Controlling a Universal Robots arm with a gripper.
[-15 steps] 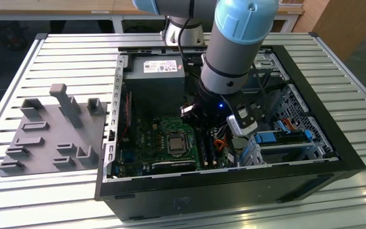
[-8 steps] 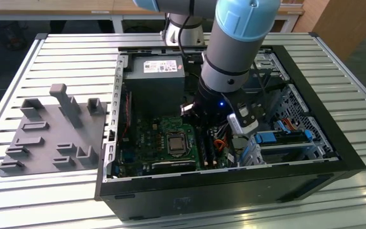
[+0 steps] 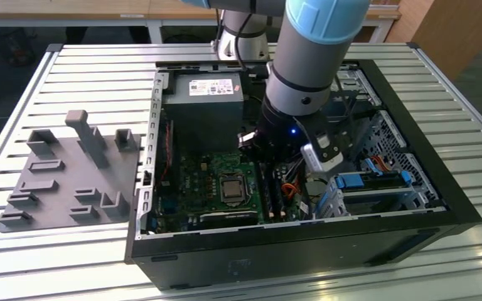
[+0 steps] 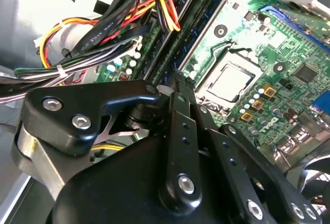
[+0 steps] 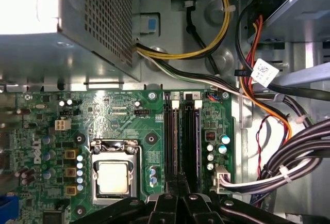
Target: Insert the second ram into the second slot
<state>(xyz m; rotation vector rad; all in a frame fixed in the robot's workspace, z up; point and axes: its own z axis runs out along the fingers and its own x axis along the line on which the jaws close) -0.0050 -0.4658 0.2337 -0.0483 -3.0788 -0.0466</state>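
Two memory slots [image 5: 170,141] run side by side near the motherboard [image 5: 118,110] edge that faces the drive bays, between the CPU socket [image 5: 114,175] and the cable bundle [image 5: 289,157]. Tool [image 4: 175,79] sits low inside the PC case [image 3: 442,194], tip right over that slot pair, fingers [image 4: 178,110] pressed together.

Second ram: can't separate it from the dark slots in either wrist view. My read is it sits edge-on at the slot under the tool tip; no blue board or white label is readable, so seating depth is unknown.

Risks, as I judge them:
- Tip looks centred between the two slots, not on one. An off-axis push would tilt the stick, bind it or load the wrong slot.
- White end latches [image 5: 175,96]: if not open, the stick stops high and force goes into the board.
- One-ended push means one end seated, the other proud.
- Loose wires [image 4: 103,33] close beside the slots could snag the tool's linkage.
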